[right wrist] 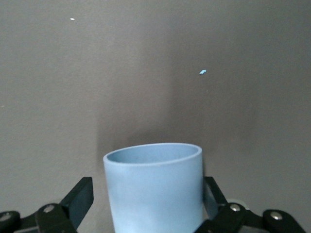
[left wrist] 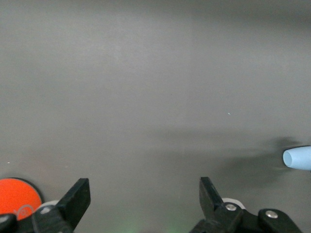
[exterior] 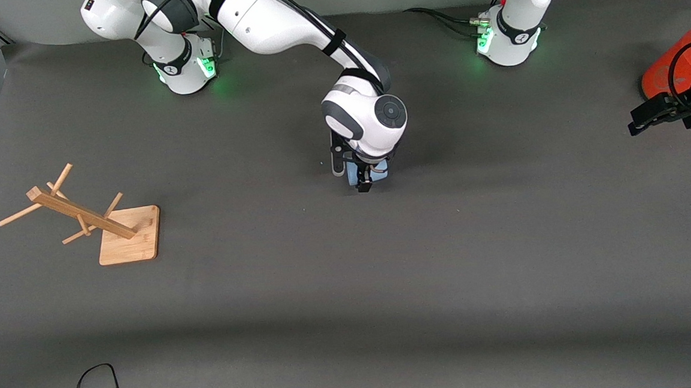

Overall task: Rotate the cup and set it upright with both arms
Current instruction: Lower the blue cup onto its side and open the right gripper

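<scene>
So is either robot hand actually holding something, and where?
Right gripper straddles the cup at its sides; contact cannot be told. Left gripper is open, empty.

The cup (exterior: 353, 174) is a small light-blue tumbler, matte, no handle. It sits near the middle of the table (exterior: 350, 277), mostly hidden under the right gripper (exterior: 361, 181) in the front view. The right wrist view shows it better (right wrist: 154, 189): open rim facing away from the wrist, sitting right between the two jaws, one on each side. Can't tell if the jaws actually touch its walls.
</scene>
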`<state>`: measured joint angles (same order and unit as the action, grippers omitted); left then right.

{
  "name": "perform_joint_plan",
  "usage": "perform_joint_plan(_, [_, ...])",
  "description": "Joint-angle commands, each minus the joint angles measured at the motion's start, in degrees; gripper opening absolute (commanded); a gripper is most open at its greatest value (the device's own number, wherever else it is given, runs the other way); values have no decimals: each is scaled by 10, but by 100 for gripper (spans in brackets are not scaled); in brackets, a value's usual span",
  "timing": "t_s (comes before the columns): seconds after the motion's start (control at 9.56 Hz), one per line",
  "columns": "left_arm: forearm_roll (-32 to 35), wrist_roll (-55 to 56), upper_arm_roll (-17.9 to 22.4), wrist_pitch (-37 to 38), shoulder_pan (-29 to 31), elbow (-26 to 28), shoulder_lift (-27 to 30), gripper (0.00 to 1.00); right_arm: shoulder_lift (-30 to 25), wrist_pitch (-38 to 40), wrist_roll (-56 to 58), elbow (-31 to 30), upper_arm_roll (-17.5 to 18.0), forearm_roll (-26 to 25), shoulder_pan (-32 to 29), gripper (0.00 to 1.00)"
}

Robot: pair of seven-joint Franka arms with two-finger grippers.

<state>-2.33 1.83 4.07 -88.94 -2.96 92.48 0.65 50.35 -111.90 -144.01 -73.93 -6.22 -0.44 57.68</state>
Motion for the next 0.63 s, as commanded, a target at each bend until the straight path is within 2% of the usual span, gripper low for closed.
perform_joint_plan(0.0, [-31, 10, 0, 21, -11, -1, -6, 100, -47, 65, 40, 3, -5, -12, 0, 100])
perform_joint_plan(0.21, [-34, 11, 0, 24, -34, 1, -19, 100, -95, 134, 79, 1, -6, -7, -9, 100])
perform_joint_plan(0.31, [-34, 56, 0, 15, -76, 1, -46, 100, -150, 198, 139, -3, -6, 10, -26, 100])
perform_joint_plan(0.52, [-34, 152, 0, -6, -144, 1, -70, 100, -218, 291, 259, -5, -8, 16, -70, 100])
